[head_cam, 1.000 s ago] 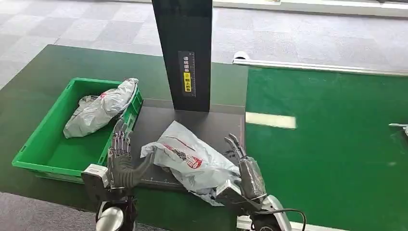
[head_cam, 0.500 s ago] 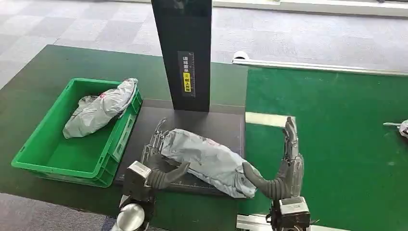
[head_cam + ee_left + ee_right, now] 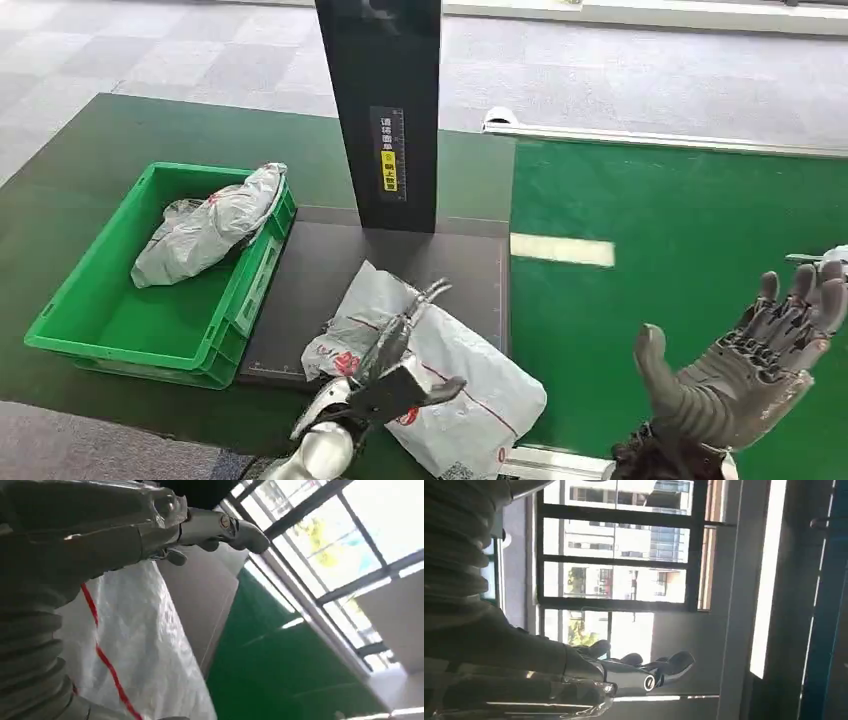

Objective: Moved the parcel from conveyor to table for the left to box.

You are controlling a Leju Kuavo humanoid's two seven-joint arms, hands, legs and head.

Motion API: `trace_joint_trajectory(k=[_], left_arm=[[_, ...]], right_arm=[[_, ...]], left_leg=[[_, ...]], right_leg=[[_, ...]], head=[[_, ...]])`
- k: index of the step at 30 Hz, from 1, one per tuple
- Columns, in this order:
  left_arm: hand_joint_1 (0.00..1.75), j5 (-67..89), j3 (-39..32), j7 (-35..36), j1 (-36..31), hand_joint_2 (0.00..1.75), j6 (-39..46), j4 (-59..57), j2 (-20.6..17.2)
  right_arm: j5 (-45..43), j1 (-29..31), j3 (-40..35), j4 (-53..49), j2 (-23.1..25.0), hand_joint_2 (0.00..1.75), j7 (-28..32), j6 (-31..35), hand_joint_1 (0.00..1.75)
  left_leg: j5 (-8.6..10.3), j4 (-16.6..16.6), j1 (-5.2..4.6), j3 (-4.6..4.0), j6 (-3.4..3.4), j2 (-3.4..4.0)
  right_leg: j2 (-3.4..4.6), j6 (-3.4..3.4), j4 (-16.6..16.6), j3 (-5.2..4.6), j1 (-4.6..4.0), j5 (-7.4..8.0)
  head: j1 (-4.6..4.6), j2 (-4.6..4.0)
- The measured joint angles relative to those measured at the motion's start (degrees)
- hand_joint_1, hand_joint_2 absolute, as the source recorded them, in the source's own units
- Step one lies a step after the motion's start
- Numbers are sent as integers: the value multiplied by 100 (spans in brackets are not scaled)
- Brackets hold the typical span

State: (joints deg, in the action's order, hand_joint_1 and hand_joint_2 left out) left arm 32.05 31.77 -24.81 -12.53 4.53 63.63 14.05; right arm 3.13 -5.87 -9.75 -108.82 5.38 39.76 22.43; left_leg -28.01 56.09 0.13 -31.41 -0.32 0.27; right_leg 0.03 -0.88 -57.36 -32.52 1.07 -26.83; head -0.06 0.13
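Parcel: the crumpled grey plastic mailer bag with red print (image 3: 450, 385) lies on the dark grey square plate (image 3: 320, 290) at the near edge of the table (image 3: 90, 130); one end hangs over the plate's front corner toward the green conveyor belt (image 3: 680, 230).
Left hand: the left hand (image 3: 395, 355) moves open just above the parcel, fingers pointing away and slightly up. In the left wrist view the fingers (image 3: 225, 527) reach out over the white film with its red stripe (image 3: 107, 665).
Right hand: the right hand (image 3: 745, 365) is raised above the conveyor belt, well apart from the parcel, palm up, fingers spread, holding nothing. In the right wrist view its fingers (image 3: 654, 667) show against a window.
Crate: a green plastic crate (image 3: 110, 300) stands on the table just beside the plate and holds another grey mailer bag (image 3: 205, 225), which leans on the crate's far corner.
Post: a tall black upright panel with a yellow label (image 3: 385, 110) stands at the plate's far edge.
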Motion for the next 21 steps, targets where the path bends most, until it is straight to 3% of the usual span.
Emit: trace_joint_trajectory(k=[1,2,4,11,21], left_arm=[[136,221,104,84,-84,175,-40,-155,24],[162,518,239,208,-186,175,-64,-367,37],[175,1001,513,428,-377,175,-103,-817,68],[175,1675,977,881,-891,175,-101,-1835,184],[175,1800,999,879,-1085,175,116,-2173,247]], right_arm=[[-51,1,57,-13,18,175,0,-77,0],[-79,11,132,-18,53,175,-2,-165,0],[-94,49,256,-15,138,175,-24,-282,0],[-110,222,444,59,317,175,-173,-453,0],[-140,322,475,284,413,175,-256,-462,0]], left_leg=[[0,0,0,0,0,-1],[0,0,0,0,0,-3],[0,0,1,1,0,-3],[1,-2,4,14,-1,-3],[-1,-3,3,39,1,-5]], right_leg=[[0,0,0,0,0,0],[-1,0,0,0,0,0],[-1,0,0,1,-1,0],[-1,1,-1,20,-5,0],[-2,0,0,57,-3,-1]], head=[[4,0],[0,0],[0,0],[0,0],[2,0]])
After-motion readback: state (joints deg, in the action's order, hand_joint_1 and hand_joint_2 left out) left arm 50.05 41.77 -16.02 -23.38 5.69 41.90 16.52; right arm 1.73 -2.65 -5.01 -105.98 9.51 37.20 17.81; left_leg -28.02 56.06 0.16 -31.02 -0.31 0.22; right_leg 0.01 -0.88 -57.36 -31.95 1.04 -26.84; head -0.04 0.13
